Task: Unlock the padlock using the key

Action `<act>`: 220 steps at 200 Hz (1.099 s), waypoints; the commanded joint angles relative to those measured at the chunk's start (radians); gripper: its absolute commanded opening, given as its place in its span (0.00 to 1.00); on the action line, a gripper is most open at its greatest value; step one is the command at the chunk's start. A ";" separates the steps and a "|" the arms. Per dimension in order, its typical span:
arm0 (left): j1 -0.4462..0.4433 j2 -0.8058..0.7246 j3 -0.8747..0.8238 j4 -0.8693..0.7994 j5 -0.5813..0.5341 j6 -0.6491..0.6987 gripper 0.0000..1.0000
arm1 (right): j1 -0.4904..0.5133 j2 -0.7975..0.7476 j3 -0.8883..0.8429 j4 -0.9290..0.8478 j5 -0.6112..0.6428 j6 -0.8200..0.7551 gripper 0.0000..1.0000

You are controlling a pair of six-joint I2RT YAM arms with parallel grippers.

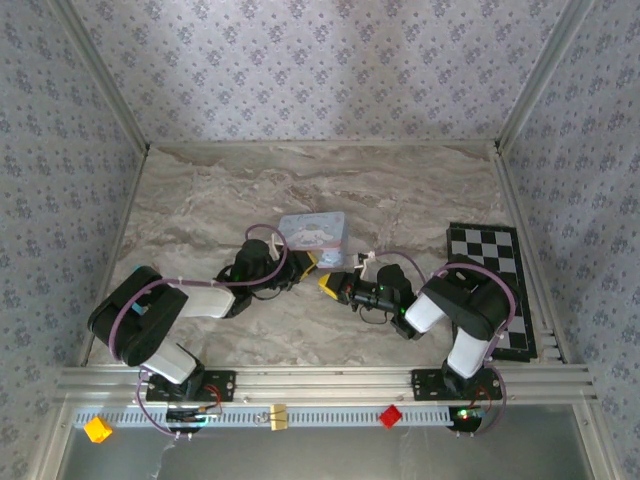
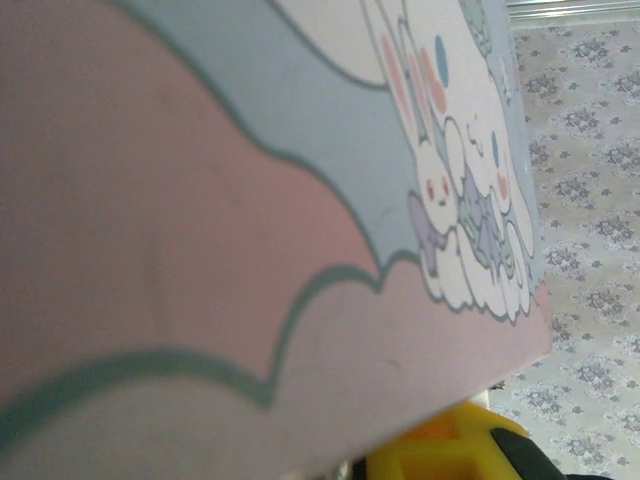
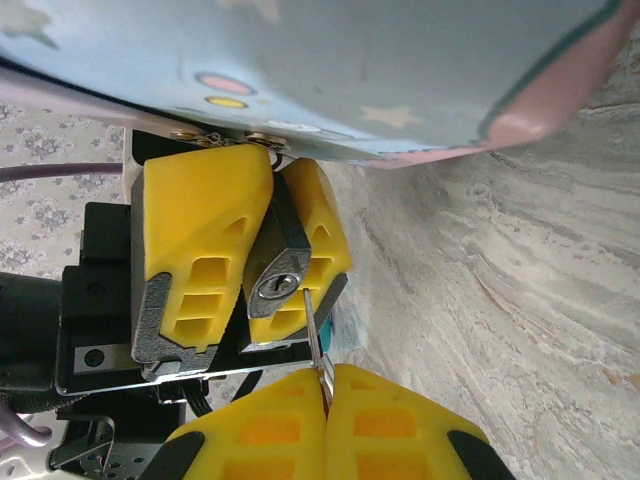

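At centre-left of the right wrist view, the left fingers (image 3: 205,230) clamp the padlock (image 3: 280,262) below the blue tin (image 3: 350,70), while the right fingers (image 3: 390,420) at bottom centre pinch the key (image 3: 315,340), its tip beside the keyhole (image 3: 278,287): insertion looks in hand, calling for fine alignment.

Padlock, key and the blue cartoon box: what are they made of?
The padlock looks like metal: a dull grey body with a shiny silver keyhole face. The key is a thin, bright sliver, so it is probably metal too. The box looks like painted tin, smooth with a faint sheen and printed cartoons, though card or plastic cannot be ruled out.
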 commanded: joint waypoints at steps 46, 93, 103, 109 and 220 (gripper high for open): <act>-0.006 0.012 -0.005 0.119 0.040 -0.011 0.00 | 0.001 -0.040 0.010 0.020 0.005 0.003 0.00; -0.001 0.012 -0.019 0.111 0.041 -0.004 0.00 | -0.006 -0.057 0.001 0.020 -0.001 0.003 0.00; 0.000 0.013 -0.020 0.112 0.041 -0.004 0.00 | -0.008 -0.056 0.000 0.020 -0.006 0.001 0.00; -0.001 0.011 -0.022 0.112 0.041 -0.005 0.00 | -0.010 -0.056 0.000 0.020 -0.007 0.003 0.00; -0.001 -0.049 -0.041 0.104 0.043 -0.018 0.00 | -0.016 -0.029 0.013 0.020 -0.016 0.000 0.00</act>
